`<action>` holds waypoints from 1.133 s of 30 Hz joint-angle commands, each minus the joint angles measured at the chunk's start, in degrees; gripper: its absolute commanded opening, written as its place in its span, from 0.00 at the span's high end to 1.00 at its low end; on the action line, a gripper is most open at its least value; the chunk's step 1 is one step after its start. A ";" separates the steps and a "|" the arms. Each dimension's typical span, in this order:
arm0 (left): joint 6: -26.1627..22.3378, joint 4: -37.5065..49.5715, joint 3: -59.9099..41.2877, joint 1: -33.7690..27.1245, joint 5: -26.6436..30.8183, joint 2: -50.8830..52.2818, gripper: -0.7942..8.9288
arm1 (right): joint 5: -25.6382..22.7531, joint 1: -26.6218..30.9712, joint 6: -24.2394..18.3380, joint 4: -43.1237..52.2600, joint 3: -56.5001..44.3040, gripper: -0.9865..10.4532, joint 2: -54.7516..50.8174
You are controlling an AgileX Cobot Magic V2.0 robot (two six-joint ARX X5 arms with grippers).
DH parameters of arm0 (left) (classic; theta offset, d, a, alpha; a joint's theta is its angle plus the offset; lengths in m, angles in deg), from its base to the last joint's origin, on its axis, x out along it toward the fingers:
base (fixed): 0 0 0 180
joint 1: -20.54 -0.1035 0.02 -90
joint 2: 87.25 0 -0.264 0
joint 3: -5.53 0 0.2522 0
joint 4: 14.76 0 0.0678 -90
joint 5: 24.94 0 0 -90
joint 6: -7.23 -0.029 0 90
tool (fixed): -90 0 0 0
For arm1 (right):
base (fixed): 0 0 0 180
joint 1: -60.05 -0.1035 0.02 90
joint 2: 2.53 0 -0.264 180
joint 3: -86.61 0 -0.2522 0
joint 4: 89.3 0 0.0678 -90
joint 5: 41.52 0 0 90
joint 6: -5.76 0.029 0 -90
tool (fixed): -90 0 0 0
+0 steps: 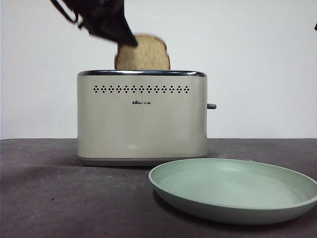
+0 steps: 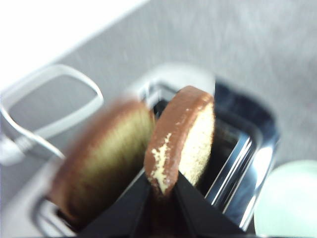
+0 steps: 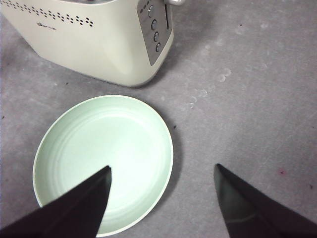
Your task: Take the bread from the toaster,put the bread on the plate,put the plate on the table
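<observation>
The cream toaster [image 1: 141, 119] stands on the table [image 1: 44, 198]. A tan bread slice [image 1: 144, 55] sticks up out of its top. My left gripper [image 1: 128, 40] comes in from the upper left and is shut on that slice's edge. In the left wrist view the jaws [image 2: 161, 193] pinch the brown-crusted slice [image 2: 185, 134] above the chrome slot [image 2: 247, 153]. A second, blurred slice [image 2: 106, 158] stands beside it. The pale-green plate [image 1: 198, 202] lies empty on the table in front of the toaster, to the right. My right gripper [image 3: 162, 167] is open above the plate's edge [image 3: 99, 144].
The toaster's lever [image 1: 211, 106] sticks out on its right side. Its button panel [image 3: 154, 29] faces the right gripper. A looped white power cord [image 2: 49, 104] shows blurred in the left wrist view. Grey table [image 3: 247, 99] stretches right of the plate.
</observation>
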 commanded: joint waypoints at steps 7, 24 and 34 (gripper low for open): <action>6.54 -1.27 3.91 0.11 0.00 13.33 0.92 | 0.00 -0.09 0.61 0.81 0.98 0.62 1.36; 7.82 -22.60 -0.28 0.11 0.02 29.00 0.91 | 2.40 -0.61 2.36 6.71 -1.05 0.63 22.01; 10.80 -22.62 -14.49 -0.28 0.07 38.88 0.91 | 3.32 -2.47 3.37 15.67 -4.98 0.65 32.44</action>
